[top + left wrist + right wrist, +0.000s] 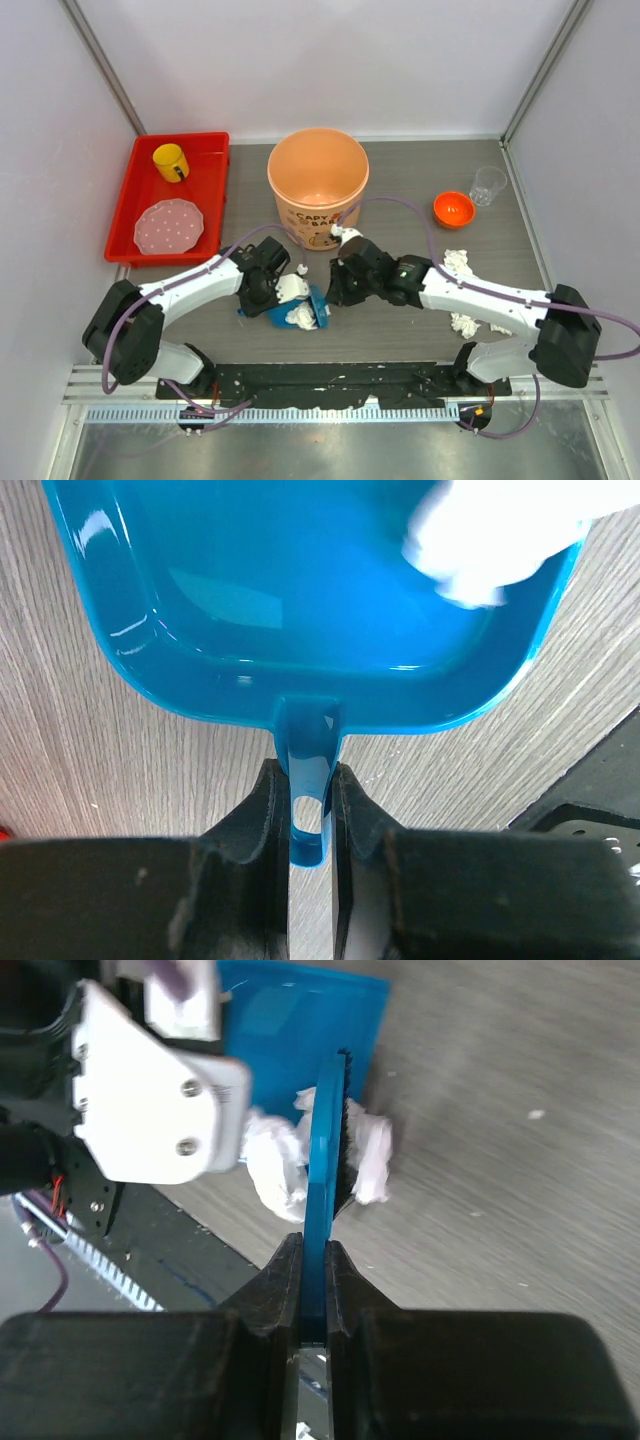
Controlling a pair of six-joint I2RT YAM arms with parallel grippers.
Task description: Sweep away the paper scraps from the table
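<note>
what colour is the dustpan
The dustpan is bright blue, clearest in the left wrist view.

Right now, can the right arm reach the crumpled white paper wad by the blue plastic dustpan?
Likely yes: the right tool, shut on the blue brush, has it against that white paper wad, nothing between.

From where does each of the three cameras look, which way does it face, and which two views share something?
Top external: above and behind the arms, facing down on the table; both arms show, bases at the bottom.
Left wrist: on the left wrist, facing forward along the left hand, which grips the blue dustpan by its handle.
Right wrist: on the right wrist, facing along the right hand, which grips the blue brush beside paper scraps.
Shared: both wrist views show the dustpan.
</note>
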